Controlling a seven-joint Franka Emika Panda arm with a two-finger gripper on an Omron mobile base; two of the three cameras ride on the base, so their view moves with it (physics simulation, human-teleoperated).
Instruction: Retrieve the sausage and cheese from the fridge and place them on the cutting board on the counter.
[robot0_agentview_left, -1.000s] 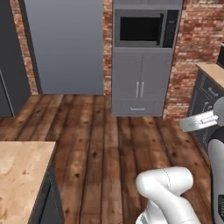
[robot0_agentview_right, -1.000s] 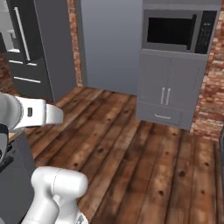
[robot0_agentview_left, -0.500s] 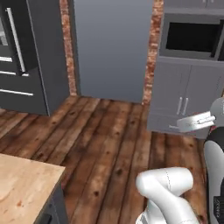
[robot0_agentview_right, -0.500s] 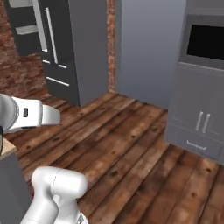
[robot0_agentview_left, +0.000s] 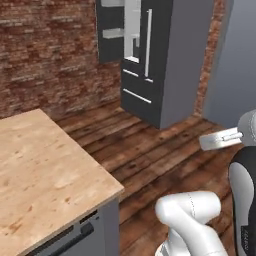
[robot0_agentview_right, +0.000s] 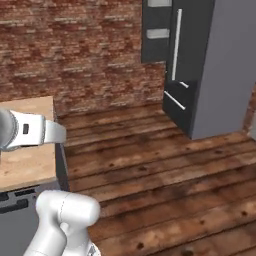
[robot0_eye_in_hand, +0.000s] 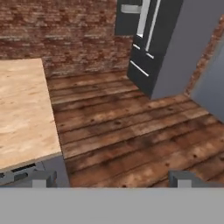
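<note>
One dark grey fridge (robot0_agentview_left: 160, 60) stood at the far side of the room against a brick wall (robot0_agentview_left: 50, 55), one upper door swung open to show white door shelves. One kitchen counter with a light wooden top (robot0_agentview_left: 40, 170) sat near, on the left, well apart from the fridge across bare plank floor (robot0_agentview_left: 150, 145). The tool (robot0_eye_in_hand: 109, 179) hung over that floor with its two fingertips (robot0_eye_in_hand: 41, 178) spread wide, pinching nothing.

No sausage, cheese or cutting board could be made out; the fridge interior was too narrow a slice to read.

Risks, as a judgement: the base could clip the counter corner on its way to the fridge, the arm could strike the open door, and the food might prove hard to find on the shelves.
</note>
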